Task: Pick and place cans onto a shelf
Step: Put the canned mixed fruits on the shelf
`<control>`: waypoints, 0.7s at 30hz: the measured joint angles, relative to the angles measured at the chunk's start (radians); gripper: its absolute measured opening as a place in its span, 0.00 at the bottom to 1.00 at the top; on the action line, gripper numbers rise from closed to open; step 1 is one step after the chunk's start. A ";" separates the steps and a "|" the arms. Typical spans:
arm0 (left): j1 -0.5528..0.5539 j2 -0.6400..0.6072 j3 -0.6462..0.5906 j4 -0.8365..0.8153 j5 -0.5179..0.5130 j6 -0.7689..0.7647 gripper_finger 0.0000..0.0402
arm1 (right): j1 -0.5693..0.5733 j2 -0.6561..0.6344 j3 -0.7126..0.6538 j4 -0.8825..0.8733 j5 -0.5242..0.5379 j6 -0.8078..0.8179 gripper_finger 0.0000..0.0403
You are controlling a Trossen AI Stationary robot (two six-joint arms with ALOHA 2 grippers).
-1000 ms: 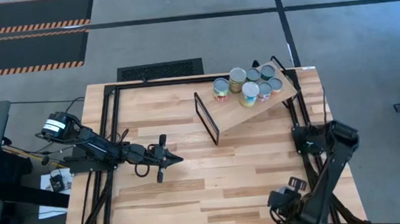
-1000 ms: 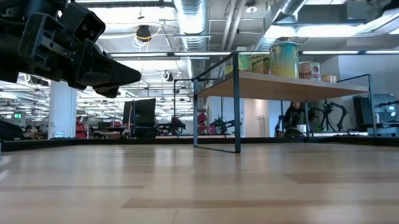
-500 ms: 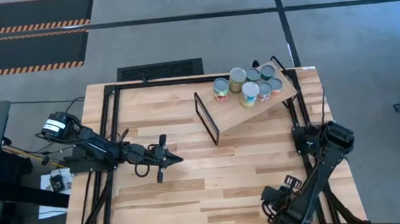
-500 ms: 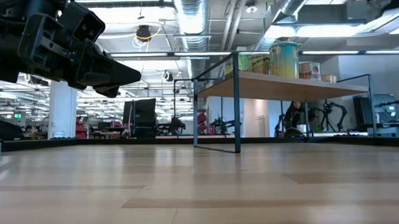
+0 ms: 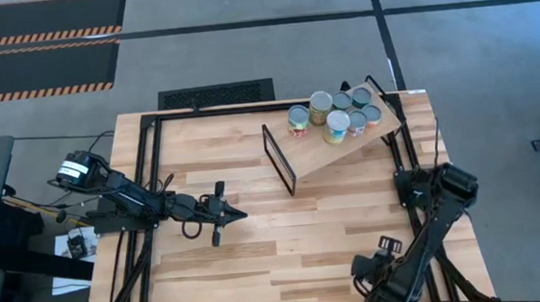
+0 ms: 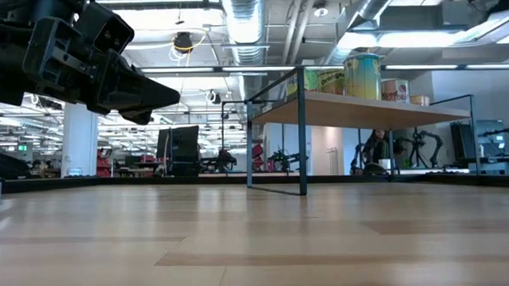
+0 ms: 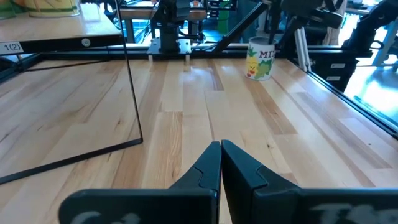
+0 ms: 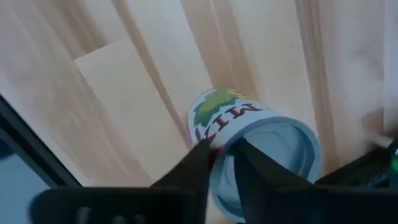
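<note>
Several cans stand on the slanted light-wood shelf at the table's far right, which has a black frame at its end; the cans also show in the low view. One more can with a green and white label stands on the table near the near right corner. My right gripper is right over this can's top, its fingers a narrow gap apart across the rim. The arm hides the can in the high view. My left gripper is shut and empty over the table's left half. My right gripper has one finger over the can's bluish-grey top and the other beside the labelled wall, coming from above. I cannot tell whether either finger touches the can.
The shelf stands on thin black legs above the tabletop. A black frame runs around the table's edges. Bare planks lie between the two arms. A person shows in the room behind.
My right arm has swung a little toward the table's left edge at the near right corner. My left arm and the cans on the shelf have kept still.
</note>
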 joint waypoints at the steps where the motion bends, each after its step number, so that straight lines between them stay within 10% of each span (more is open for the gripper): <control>1: 0.000 0.000 0.000 0.001 0.000 0.000 0.00 | -0.007 0.000 0.000 0.004 0.000 -0.032 0.18; 6: 0.000 0.000 0.000 0.001 0.000 0.000 0.00 | -0.070 0.000 0.037 -0.010 0.058 -0.187 0.03; 21: 0.000 0.000 0.000 0.001 0.000 0.000 0.00 | -0.378 0.000 0.111 0.159 0.242 -0.850 0.05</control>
